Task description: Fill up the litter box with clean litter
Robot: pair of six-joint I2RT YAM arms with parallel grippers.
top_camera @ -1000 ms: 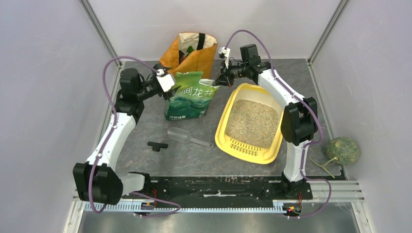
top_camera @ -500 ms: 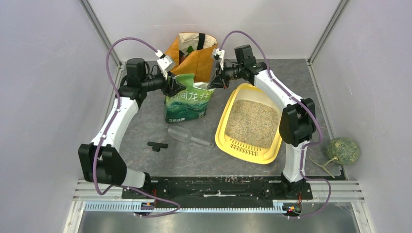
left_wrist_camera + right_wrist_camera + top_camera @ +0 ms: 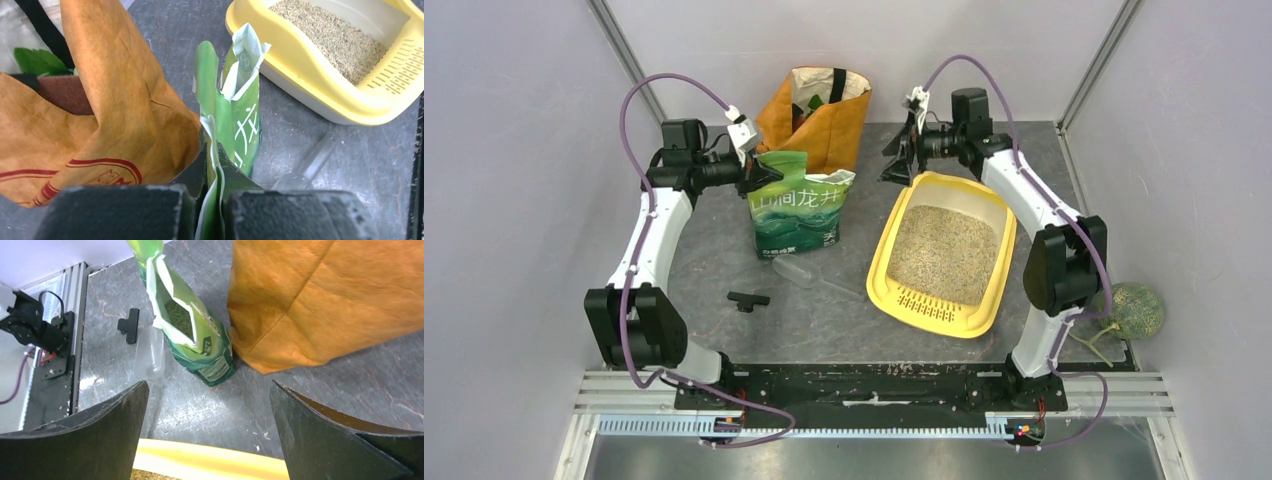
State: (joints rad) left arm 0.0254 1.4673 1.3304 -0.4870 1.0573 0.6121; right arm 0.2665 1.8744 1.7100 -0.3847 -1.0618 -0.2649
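Litter box (image 3: 929,305): desk's (image 3: 714,265) right side, partly filled.
Litter bag (image 3: 796,212): upright just left of it.
Left end effector (image 3: 212,167): pinching bag's top edge.
Right end effector (image 3: 897,163): wide, empty.
My step: I'd tip slowly, mouth over the box.

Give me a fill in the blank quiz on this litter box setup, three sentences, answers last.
The left gripper is shut on the top of the ____ litter bag.
The right gripper has its jaws ____.
Beige litter covers the floor of the ____ litter box.
Missing words: green; open; yellow.
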